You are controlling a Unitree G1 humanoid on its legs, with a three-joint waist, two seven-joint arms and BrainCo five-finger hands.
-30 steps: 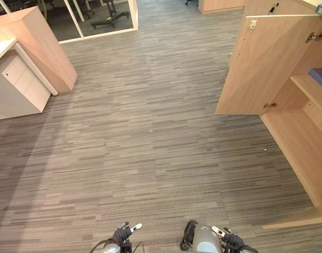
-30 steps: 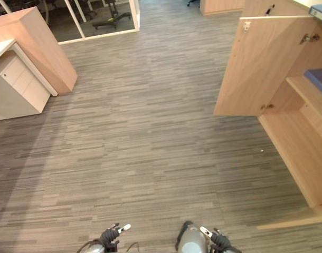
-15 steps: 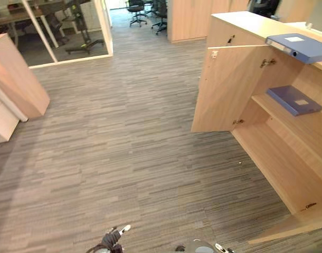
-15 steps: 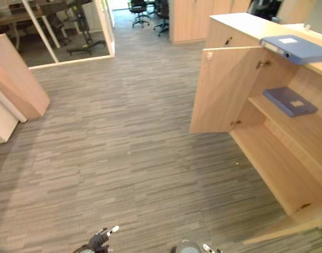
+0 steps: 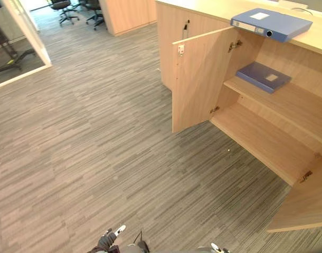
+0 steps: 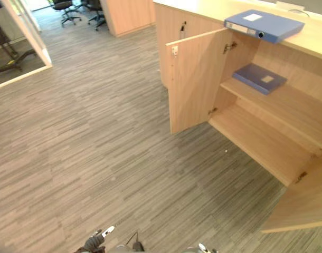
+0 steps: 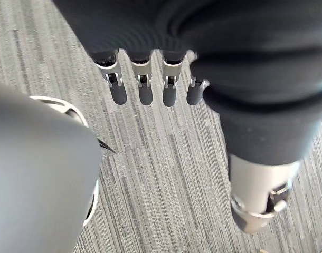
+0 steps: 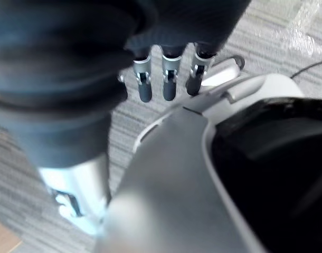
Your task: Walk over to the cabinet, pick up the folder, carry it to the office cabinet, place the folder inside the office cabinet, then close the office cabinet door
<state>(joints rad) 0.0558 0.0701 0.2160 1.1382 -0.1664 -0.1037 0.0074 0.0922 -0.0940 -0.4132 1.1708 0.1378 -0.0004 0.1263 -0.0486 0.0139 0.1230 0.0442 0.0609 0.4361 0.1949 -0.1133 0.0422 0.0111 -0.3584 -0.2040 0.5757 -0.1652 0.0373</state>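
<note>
Your left hand (image 7: 145, 87) hangs at your side with its fingers straight and relaxed, holding nothing. Grey striped carpet (image 5: 97, 137) lies beneath it. Your right hand (image 8: 169, 81) hangs the same way, fingers loose and empty.

Ahead and to your right stands a light wooden cabinet (image 5: 266, 136) with both doors swung open. The left door (image 5: 199, 79) juts out over the carpet. The right door (image 5: 303, 203) shows at the lower right. A blue folder (image 5: 271, 23) lies flat on the cabinet's top, near the front edge. A darker blue folder (image 5: 263, 77) lies flat on the upper shelf inside.

The task looks to be in its first stage, the walk. Both hands are well apart from the cabinet and nothing is carried. Picking up, carrying, placing and closing the doors all appear left to do. The folder on top seems the likely one to fetch, though you cannot be sure from here.
</note>
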